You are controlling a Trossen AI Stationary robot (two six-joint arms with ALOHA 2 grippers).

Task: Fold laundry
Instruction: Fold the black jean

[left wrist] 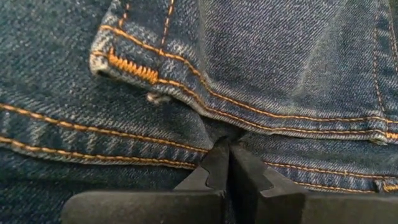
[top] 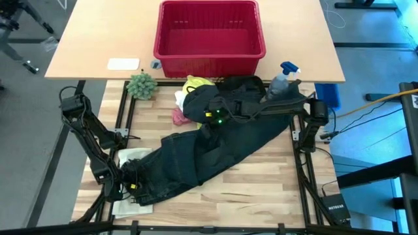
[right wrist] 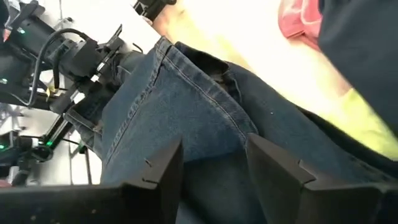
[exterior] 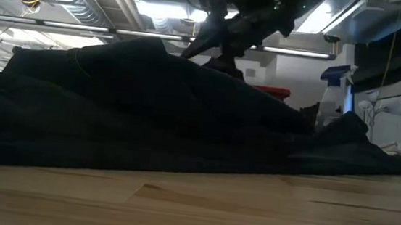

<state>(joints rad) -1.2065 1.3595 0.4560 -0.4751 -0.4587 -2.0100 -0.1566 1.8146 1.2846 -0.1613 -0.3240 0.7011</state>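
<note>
While the dark trousers (top: pixel 209 147) were spread diagonally over the table, their near end was clamped by the left gripper (top: pixel 132 185), fingers together; farther back, the right gripper (right wrist: pixel 211 171) hovered above the denim, fingers apart.

little readable text in these views

the only lettering that can be made out is white print reading "netgear" on a dark box (top: pixel 335 208) at the table's near right corner in the high view. the white card (top: pixel 123 64) on the far tabletop carries no legible print from this height, and the spray bottle (top: pixel 283 79) shows no readable label. the low view and both wrist views show denim stitching and dark arm parts with no words, numbers or signs that can be read.
</note>
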